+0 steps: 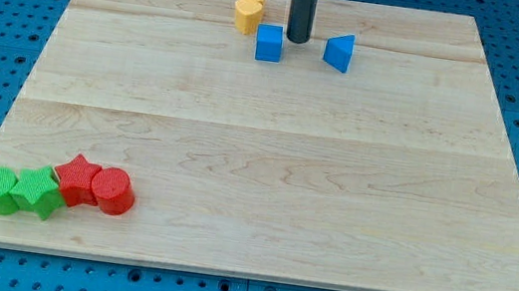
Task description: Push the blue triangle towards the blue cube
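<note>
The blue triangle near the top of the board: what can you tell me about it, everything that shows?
The blue triangle is a small solid wedge-shaped block, evenly bright blue with a matte look, perhaps painted wood or plastic. It rests on the pale wooden board near the view's top, right of centre, one corner pointing up. Nothing touches it. My tip stands just to its left, with a gap between, and the blue cube lies beyond the tip, further left.
</note>
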You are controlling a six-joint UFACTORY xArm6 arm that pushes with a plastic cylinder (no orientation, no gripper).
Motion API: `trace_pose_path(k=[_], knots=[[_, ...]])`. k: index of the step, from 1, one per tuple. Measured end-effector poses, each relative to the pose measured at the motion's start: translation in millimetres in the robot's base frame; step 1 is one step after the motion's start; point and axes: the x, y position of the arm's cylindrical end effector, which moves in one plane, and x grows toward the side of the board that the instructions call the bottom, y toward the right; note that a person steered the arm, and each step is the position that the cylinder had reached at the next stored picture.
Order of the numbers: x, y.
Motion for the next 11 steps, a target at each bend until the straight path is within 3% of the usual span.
trace_pose_path(k=[1, 2, 3, 4, 5, 7, 11], knots=[[-29.2, 28.8], [-44.0, 105.8], [-14.0, 133.2], [41.3, 132.9], [60.9, 113.0], [28.8, 109.8], [26.6, 9.3]])
